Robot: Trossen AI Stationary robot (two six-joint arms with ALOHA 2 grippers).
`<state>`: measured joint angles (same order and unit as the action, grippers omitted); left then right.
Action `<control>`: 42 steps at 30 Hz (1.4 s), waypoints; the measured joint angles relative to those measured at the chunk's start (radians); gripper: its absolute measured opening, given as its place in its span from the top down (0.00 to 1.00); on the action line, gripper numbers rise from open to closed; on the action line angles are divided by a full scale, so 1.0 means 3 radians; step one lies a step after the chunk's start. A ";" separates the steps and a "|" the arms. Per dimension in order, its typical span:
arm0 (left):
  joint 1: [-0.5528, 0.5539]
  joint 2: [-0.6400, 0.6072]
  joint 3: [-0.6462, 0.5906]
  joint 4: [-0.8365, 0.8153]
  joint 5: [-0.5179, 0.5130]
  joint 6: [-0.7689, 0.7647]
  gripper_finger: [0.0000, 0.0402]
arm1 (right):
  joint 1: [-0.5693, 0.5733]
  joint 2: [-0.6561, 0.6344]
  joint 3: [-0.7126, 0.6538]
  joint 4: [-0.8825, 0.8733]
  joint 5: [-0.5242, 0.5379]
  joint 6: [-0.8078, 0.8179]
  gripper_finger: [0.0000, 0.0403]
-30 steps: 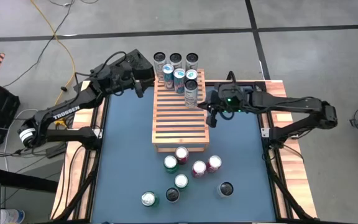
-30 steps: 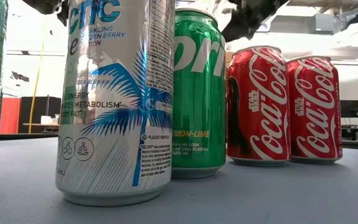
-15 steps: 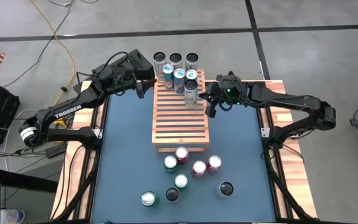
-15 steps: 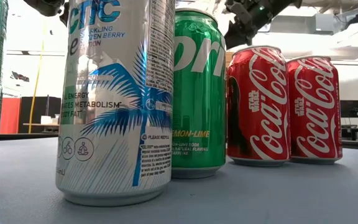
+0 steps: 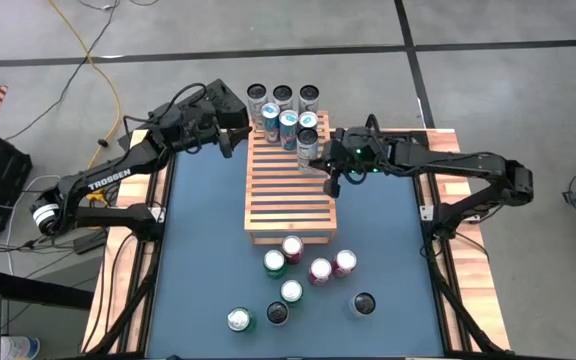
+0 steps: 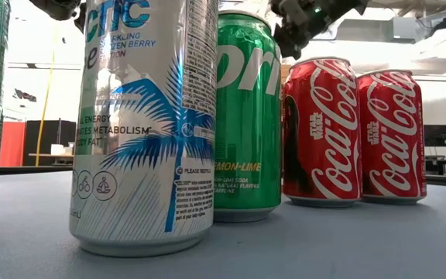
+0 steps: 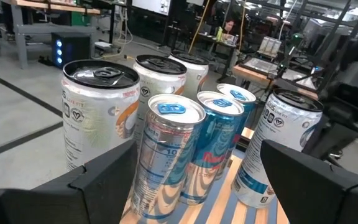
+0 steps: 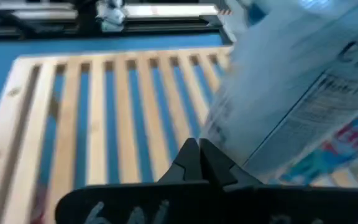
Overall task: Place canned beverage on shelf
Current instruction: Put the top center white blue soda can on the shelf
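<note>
We are looking level across the blue table mat (image 5: 203,260) at a tall silver can with blue palm leaves (image 6: 142,124), reading "ENERGY", "METABOLISM" and "SPARKLING"; behind it are standing a green Sprite can marked "LEMON-LIME" (image 6: 246,116) and two red Coca-Cola cans (image 6: 355,128).

Farther back, the light-brown wooden shelf with parallel slats (image 5: 288,200) is standing on the mat's middle, about three cans wide. On its far end we are seeing three slim blue-and-silver cans (image 7: 191,149) and a white-and-blue tall can (image 5: 308,148); three more tall cans (image 5: 282,97) are standing along its far edge.

The right gripper (image 5: 332,186), fingers pinched together and empty, is hovering at the shelf's right edge, just beside the white-and-blue can. The left gripper (image 5: 226,146), fingers spread wide and empty, is waiting at the shelf's far left corner.
</note>
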<state>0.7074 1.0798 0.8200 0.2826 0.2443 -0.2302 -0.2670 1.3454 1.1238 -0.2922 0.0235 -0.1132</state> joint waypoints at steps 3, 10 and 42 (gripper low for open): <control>0.0000 0.0000 0.0000 -0.0009 0.0000 -0.0001 0.18 | -0.0063 0.0011 -0.0011 -0.0111 -0.0001 0.0024 1.00; 0.0000 0.0001 0.0000 -0.0012 0.0005 -0.0003 0.18 | -0.0093 -0.0008 -0.0008 -0.0115 0.0104 0.0050 1.00; -0.0496 0.0608 0.0003 0.0092 0.0333 0.0237 0.28 | 0.0080 -0.0252 -0.0007 -0.0562 0.0140 0.0117 1.00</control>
<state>0.5586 1.2621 0.8207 0.3103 0.3442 -0.1591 -0.2432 1.2697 1.1217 -0.4608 0.0653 -0.0779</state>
